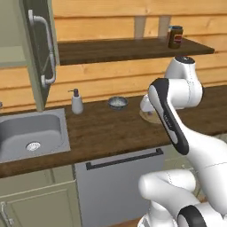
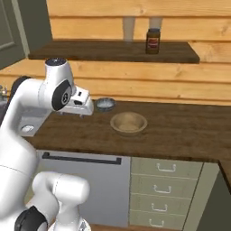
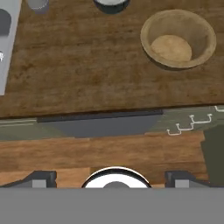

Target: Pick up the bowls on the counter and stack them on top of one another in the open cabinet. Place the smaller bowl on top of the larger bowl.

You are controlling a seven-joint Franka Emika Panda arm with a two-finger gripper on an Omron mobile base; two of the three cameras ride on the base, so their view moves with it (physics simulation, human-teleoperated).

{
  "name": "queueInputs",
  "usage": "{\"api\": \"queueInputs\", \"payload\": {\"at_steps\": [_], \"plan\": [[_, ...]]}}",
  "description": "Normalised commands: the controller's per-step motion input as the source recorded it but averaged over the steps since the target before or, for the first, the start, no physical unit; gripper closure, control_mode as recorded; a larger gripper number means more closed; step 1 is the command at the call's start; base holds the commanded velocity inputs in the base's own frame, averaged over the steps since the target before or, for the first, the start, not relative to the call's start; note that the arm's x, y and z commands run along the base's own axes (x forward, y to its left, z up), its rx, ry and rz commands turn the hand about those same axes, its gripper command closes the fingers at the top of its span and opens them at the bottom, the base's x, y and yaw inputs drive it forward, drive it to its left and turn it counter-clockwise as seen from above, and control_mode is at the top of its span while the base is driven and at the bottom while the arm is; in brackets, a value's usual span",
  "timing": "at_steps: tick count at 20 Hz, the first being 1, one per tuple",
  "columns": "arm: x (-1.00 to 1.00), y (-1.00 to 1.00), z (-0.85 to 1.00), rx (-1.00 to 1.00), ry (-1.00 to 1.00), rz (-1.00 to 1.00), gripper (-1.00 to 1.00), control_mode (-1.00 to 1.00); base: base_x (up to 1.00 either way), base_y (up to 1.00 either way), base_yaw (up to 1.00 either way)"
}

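Observation:
The small dark grey bowl (image 1: 117, 103) (image 2: 104, 104) sits near the back of the dark wood counter (image 1: 106, 133); its rim shows at the top edge of the hand view (image 3: 111, 4). To its right, nearer the front, is the wide brown bowl (image 2: 128, 122) (image 3: 178, 39), upright and empty; in the left base view my arm covers most of it. My gripper (image 3: 111, 178) is open with nothing between its fingertips. It hangs high over the counter's front edge, left of the brown bowl and about in line with the grey one. The olive-green cabinet (image 1: 11, 53) stands open at upper left, with its door (image 1: 37, 53) and its curved grey handle (image 1: 46, 48).
A grey sink (image 1: 31, 133) is set into the counter's left end, with a soap dispenser (image 1: 76, 102) behind its corner. A jar (image 2: 153, 40) stands on the dark wall shelf (image 2: 113, 51). A dishwasher front (image 1: 119, 177) and drawers (image 2: 164, 189) lie below the counter.

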Motion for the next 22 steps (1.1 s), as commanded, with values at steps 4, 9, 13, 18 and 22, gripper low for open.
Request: {"api": "queueInputs", "payload": {"at_steps": [4,9,13,18,22], "plan": [[0.0,0.0,0.0,0.0,0.0,0.0,-1.0,1.0,0.92,-0.35,0.01],[0.17,0.0,-0.06,0.0,-0.01,0.0,-1.0,-1.0,0.59,-0.03,0.01],[0.88,0.0,-0.6,0.0,-0.01,0.0,-1.0,-1.0,0.0,0.0,0.0],[0.69,-0.07,-0.84,0.04,-0.01,0.0,-1.0,-1.0,0.0,0.0,0.0],[0.88,-0.22,-0.54,0.04,-0.03,0.0,-1.0,-1.0,0.0,0.0,0.0]]}}
